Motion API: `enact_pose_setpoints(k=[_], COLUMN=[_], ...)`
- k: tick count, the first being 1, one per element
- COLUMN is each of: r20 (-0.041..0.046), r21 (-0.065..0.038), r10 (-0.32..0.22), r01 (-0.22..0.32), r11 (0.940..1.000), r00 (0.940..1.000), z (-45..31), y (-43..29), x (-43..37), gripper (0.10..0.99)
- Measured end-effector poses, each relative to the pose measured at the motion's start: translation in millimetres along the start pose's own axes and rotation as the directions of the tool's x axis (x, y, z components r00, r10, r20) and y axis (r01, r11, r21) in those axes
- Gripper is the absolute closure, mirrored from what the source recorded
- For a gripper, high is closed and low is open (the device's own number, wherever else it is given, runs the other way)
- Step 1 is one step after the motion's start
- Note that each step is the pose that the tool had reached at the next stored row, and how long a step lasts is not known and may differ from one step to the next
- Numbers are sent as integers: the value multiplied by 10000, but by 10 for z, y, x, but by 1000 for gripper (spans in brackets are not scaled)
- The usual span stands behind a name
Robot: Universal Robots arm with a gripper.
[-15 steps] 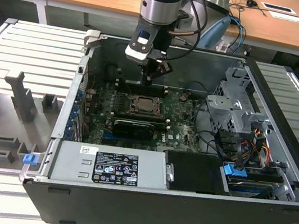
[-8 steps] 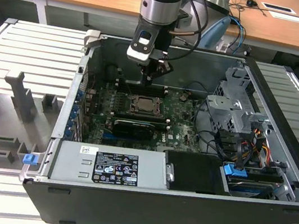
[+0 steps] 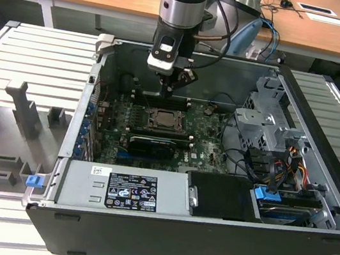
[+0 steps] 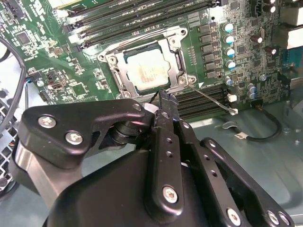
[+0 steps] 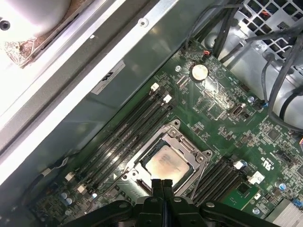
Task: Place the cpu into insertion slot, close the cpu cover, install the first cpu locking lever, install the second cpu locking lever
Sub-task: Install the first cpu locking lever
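The cpu (image 4: pixel 147 71) (image 5: pixel 164 163), pale silver-beige, lies flat in the insertion slot (image 3: pixel 164 121) on the green board inside the open computer case. The silver cpu cover (image 4: pixel 179 61) (image 5: pixel 187 146) lies down around it, with the chip showing through the cut-out. A thin silver locking lever (image 4: pixel 210 99) runs out from the socket's corner across the black memory slots. My gripper (image 3: pixel 171 89) (image 4: pixel 165 101) (image 5: pixel 162 183) hangs just above the socket's edge, beside that lever. Its black fingers are pressed together and hold nothing.
Long black memory slots (image 4: pixel 142 19) (image 5: pixel 123 137) flank the socket. A grey drive cage (image 3: pixel 265 120) and loose cables (image 3: pixel 268 162) stand at the exterior view's right. The power supply (image 3: pixel 125 188) lies along the case front. A grey fixture tray (image 3: pixel 15 122) sits at the left.
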State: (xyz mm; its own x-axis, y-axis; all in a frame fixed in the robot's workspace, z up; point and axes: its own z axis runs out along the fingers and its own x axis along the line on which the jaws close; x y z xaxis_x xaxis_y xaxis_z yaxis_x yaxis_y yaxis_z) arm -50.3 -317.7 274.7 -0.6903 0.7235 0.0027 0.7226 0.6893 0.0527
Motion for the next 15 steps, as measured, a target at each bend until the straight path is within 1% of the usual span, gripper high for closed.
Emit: enact_pose_setpoints(k=[6,9,15], r20=[-21,-35,-54], r21=[1,1,0], r10=[-400,-667,-1030], r01=[400,667,1030], r11=[9992,9978,9947], r00=[9992,9978,9947], z=[0,0,0], y=[0,0,0], x=[0,0,0], gripper=[980,980,980])
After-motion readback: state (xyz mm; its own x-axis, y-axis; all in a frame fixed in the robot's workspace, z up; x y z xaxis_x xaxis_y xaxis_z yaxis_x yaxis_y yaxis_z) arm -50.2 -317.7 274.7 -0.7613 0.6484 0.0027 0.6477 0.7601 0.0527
